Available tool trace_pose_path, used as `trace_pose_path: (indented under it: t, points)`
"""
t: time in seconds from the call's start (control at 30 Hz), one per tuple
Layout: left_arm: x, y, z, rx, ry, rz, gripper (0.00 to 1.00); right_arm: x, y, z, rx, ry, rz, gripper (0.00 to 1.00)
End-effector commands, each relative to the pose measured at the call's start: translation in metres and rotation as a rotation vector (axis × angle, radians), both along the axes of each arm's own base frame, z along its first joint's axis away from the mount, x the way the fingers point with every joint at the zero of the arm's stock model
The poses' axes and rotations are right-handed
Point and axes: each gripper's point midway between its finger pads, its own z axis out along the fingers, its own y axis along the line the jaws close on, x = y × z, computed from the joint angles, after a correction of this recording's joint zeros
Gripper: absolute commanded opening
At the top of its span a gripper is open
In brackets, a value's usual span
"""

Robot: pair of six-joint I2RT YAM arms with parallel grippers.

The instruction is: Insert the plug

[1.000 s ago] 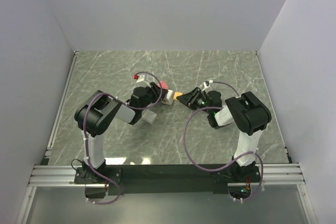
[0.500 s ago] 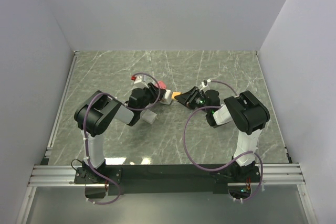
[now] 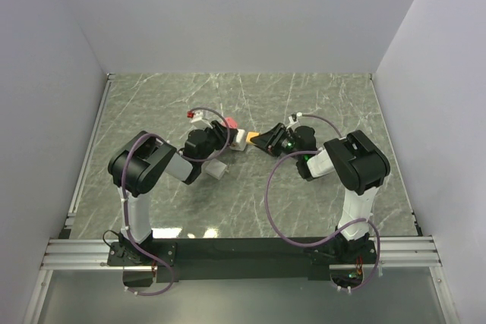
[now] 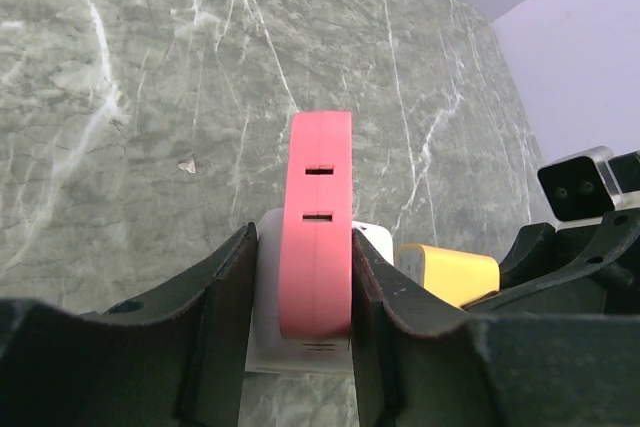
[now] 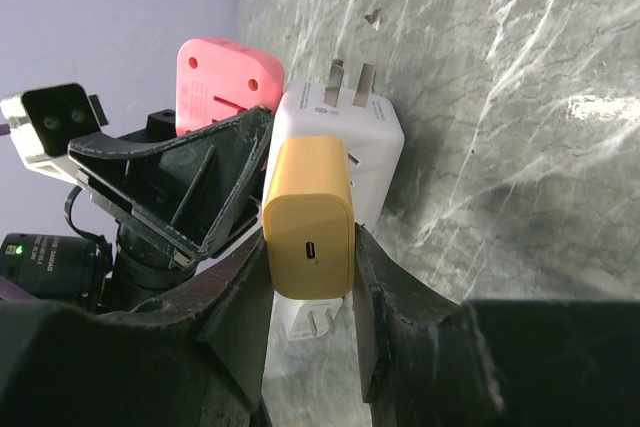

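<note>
My left gripper [image 4: 300,332] is shut on a white adapter [image 4: 268,307] with a pink socket block [image 4: 316,222] on it, and holds it at the table's middle [image 3: 240,139]. The pink block faces up with two slots showing. My right gripper [image 5: 310,292] is shut on a yellow plug [image 5: 308,217], whose front end lies against the white adapter's side [image 5: 345,137]. Its prongs are hidden. In the top view the yellow plug [image 3: 253,137] touches the adapter, between the left gripper [image 3: 228,136] and the right gripper [image 3: 263,140].
A second white plug [image 3: 216,168] lies on the marble table [image 3: 319,96] just in front of the left gripper. Its two prongs show below the yellow plug in the right wrist view [image 5: 305,325]. Grey walls enclose the table on three sides.
Both grippers have drifted a little to the left with their loads. The yellow plug has stayed against the white adapter.
</note>
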Motion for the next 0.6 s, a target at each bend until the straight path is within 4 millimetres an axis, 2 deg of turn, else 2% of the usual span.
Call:
trace_pose_path:
  t: [0.0,0.33,0.57]
  points:
    - [-0.040,-0.022,-0.038,0.042,0.110,-0.168,0.36,-0.003,0.023,0.020,0.010,-0.038,0.080,0.00]
    - [-0.050,-0.030,-0.038,0.002,0.083,-0.240,0.36,0.002,0.037,0.017,0.011,-0.007,0.109,0.00]
    - [-0.052,-0.028,-0.033,0.018,0.064,-0.243,0.36,0.003,0.035,0.022,-0.004,-0.019,0.106,0.00]
